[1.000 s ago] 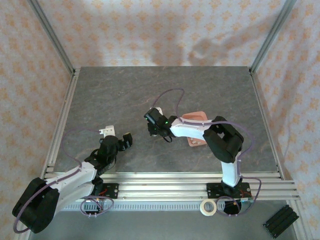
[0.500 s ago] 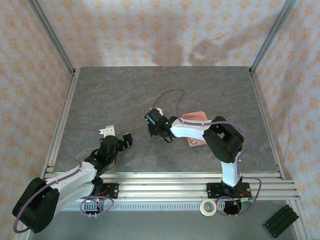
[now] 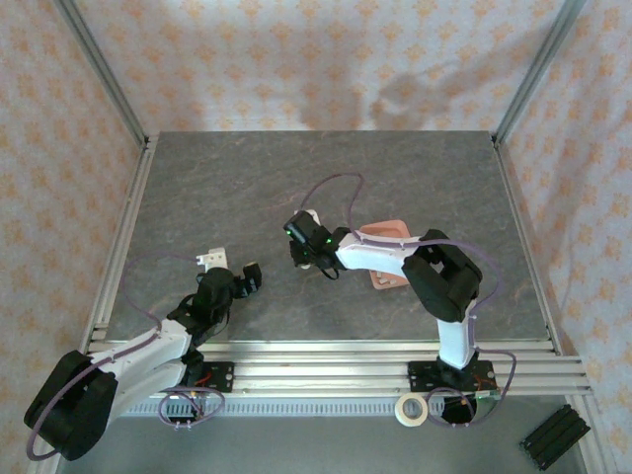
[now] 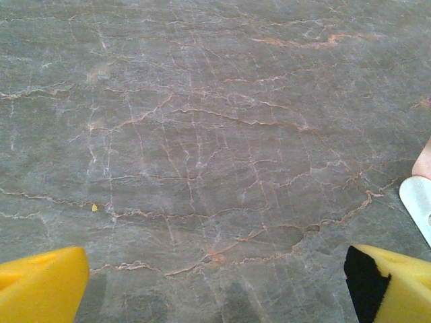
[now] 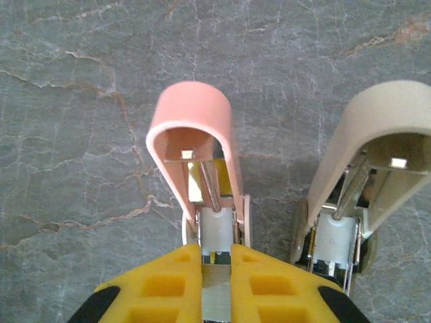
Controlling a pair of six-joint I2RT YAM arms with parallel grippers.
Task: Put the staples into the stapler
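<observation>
My right fingers are pinching shut on a thin silvery strip, which I am taking to be the staples. They are holding it at the near end of the pink stapler, in line with its channel, under the raised lid. The beige stapler is sitting just beside it, also open. My left fingers are standing wide and holding nothing, hovering over bare counter well apart from the 2 staplers.

I am judging the risks like this:
- **Jamming:** the strip is tiny, so if I am feeding it off-line it could catch on a channel wall and jam or snap.
- **Sliding:** nothing is bracing the pink stapler, so a push could slide it or knock it into the beige one.
- **The lid:** a nudge could drop it onto the strip.
- **Letting go early:** my own fingers are hiding most of the strip and I cannot tell how far in it is. If it is not seated when I open, it could fall flat on the counter.
</observation>
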